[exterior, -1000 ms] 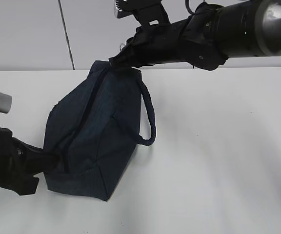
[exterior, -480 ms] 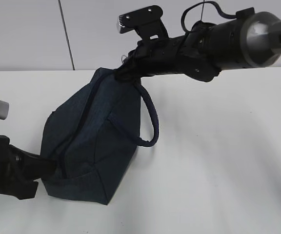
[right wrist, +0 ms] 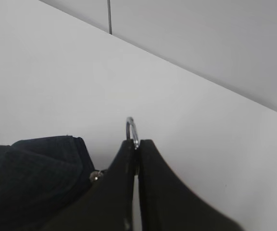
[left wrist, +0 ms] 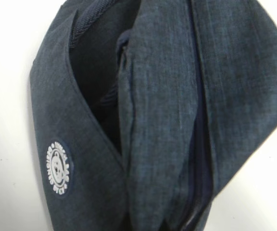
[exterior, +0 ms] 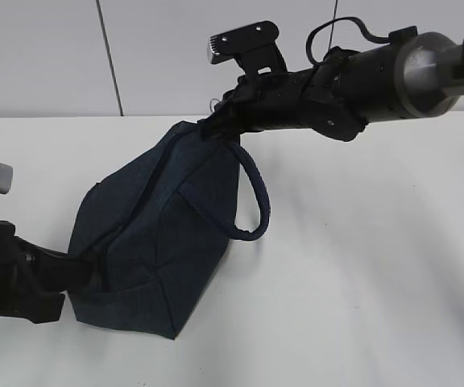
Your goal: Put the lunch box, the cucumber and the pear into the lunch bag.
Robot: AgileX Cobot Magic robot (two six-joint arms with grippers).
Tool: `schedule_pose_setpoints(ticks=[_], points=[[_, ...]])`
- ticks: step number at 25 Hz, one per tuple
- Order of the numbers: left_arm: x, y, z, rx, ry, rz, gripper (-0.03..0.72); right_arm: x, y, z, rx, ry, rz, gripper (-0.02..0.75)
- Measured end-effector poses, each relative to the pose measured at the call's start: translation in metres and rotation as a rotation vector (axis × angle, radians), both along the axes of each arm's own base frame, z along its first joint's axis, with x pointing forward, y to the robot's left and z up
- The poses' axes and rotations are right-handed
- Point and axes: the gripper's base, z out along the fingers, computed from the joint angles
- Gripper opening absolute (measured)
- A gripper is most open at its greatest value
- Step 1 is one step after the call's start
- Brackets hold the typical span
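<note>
The lunch bag [exterior: 155,234] lies on the white table [exterior: 361,266], stretched between both arms. The right gripper [right wrist: 134,144] is closed on the metal ring pull [right wrist: 131,129] at the bag's upper corner. The left gripper [exterior: 87,270] pinches the bag's lower left edge; its fingertips are hidden in the fabric. The bag's inside is too dark to see. The padded handle [exterior: 256,201] hangs on the right side.

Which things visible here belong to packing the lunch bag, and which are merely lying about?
Part of the job:
- lunch bag, pinched at its lower end by the left hand
- metal ring pull, clamped in the right hand
- lunch box, cucumber, pear: none visible

Lying about:
- nothing; only the white table shows
</note>
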Motion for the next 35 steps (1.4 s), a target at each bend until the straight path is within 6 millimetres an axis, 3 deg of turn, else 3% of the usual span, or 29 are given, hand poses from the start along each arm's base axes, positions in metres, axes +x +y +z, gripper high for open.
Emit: schedule_pose_setpoints(ticks=[11,13,15,17,19,23,29,35], points=[[0.000,0.000,0.000,-0.005,0.001,0.008,0.009,0.004,-0.002,-0.009,0.017,0.028,-0.023,0.018],[0.000,0.000,0.000,-0.006,0.003,0.008,0.032,0.005,-0.005,-0.010,0.028,0.049,-0.051,0.116],[-0.001,0.000,-0.001,-0.001,0.006,0.002,0.083,0.008,-0.014,-0.011,0.028,0.076,-0.095,0.314],[-0.001,0.000,-0.001,0.002,0.006,-0.002,0.178,0.007,-0.020,-0.004,0.026,0.077,-0.116,0.477],[-0.002,0.000,-0.002,0.006,0.007,-0.005,0.274,0.005,-0.022,0.008,0.034,0.057,-0.121,0.561],[-0.003,0.000,0.002,0.001,-0.008,-0.004,0.380,-0.001,-0.025,0.034,0.032,0.012,-0.124,0.565],[-0.012,0.008,0.029,0.017,-0.156,0.040,0.397,-0.015,-0.029,0.054,0.003,0.021,-0.153,0.558],[-0.023,0.025,0.059,0.038,-0.307,0.197,0.400,-0.056,-0.013,0.075,-0.042,0.030,-0.106,0.557]])
